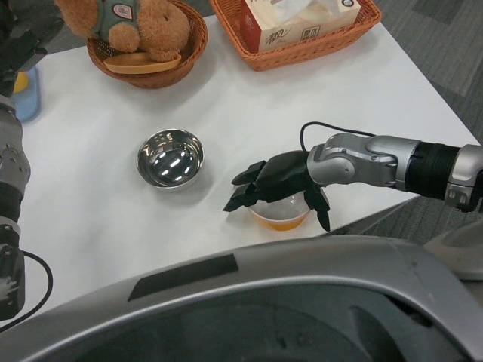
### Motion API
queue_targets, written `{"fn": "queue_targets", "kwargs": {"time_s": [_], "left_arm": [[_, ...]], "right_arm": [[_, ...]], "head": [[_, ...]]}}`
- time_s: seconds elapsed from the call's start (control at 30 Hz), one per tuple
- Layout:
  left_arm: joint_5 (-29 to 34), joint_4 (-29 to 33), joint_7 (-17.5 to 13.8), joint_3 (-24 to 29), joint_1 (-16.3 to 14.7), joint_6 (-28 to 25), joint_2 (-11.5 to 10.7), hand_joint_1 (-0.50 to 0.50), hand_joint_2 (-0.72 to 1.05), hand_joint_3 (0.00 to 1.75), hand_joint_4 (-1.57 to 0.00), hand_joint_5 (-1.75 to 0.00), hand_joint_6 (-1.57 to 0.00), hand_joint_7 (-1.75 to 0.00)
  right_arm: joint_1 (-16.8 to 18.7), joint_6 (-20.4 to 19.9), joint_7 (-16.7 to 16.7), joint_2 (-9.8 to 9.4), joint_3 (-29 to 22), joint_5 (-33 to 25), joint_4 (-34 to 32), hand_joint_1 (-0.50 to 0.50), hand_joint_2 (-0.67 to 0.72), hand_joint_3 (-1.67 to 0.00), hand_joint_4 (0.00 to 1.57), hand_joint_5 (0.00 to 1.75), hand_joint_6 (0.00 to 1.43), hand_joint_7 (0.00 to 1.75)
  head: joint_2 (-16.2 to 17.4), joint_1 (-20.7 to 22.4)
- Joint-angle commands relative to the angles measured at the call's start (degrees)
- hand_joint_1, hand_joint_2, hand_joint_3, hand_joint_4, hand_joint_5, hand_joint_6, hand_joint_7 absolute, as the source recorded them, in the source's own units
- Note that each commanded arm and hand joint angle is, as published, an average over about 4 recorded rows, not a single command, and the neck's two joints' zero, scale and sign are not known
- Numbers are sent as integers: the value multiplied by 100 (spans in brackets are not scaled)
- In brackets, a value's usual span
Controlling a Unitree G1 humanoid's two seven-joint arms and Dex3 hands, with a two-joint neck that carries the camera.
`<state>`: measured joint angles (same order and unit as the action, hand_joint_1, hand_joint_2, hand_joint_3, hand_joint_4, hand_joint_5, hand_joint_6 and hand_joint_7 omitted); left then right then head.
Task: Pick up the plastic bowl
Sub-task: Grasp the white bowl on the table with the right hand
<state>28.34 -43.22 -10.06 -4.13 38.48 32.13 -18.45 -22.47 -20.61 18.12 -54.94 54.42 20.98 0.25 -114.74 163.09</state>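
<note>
The right robot hand cups over the orange plastic bowl (fingers spread across its rim) on the white tabletop.

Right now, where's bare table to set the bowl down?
Bare: the table left of the steel bowl, and the strip between the tissue basket and right hand. Crowded: the far edge by the teddy basket, and around the orange plastic bowl.

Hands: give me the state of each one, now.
Left hand: partly in view at the top-left corner; its forearm shows at the table's left edge.
Right hand: fingers draped over the orange plastic bowl; a firm grip cannot be told.
</note>
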Motion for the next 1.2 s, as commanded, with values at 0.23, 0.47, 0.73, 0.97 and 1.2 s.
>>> {"fn": "queue_targets", "kwargs": {"time_s": [0.23,0.47,0.73,0.97,1.2], "left_arm": [[40,-11,-14,9,-86,-5,-71,-50,60,0,0,0,0,0],[49,-11,-14,-2,-86,-5,-71,-50,60,0,0,0,0,0],[58,13,-14,-2,-123,-5,-71,-50,60,0,0,0,0,0],[58,20,-14,0,-152,-5,-71,-50,60,0,0,0,0,0],[64,29,-14,-4,-156,-5,-62,-50,60,0,0,0,0,0]], "right_arm": [[-174,-377,99,230,253,-116,467,-42,-54,-149,0,145,0,84],[-221,-830,-50,318,122,-101,634,-42,-56,-153,0,158,0,84],[-177,-1307,-382,320,-212,-79,676,-40,-40,-139,1,170,0,112],[-95,-1757,-639,326,-538,-68,739,-40,-29,-127,9,165,0,126],[263,-1825,-665,276,-1254,-68,643,-40,-29,-127,14,165,0,133]], "head": [[29,33],[28,37],[37,51],[18,64],[-212,7]]}}
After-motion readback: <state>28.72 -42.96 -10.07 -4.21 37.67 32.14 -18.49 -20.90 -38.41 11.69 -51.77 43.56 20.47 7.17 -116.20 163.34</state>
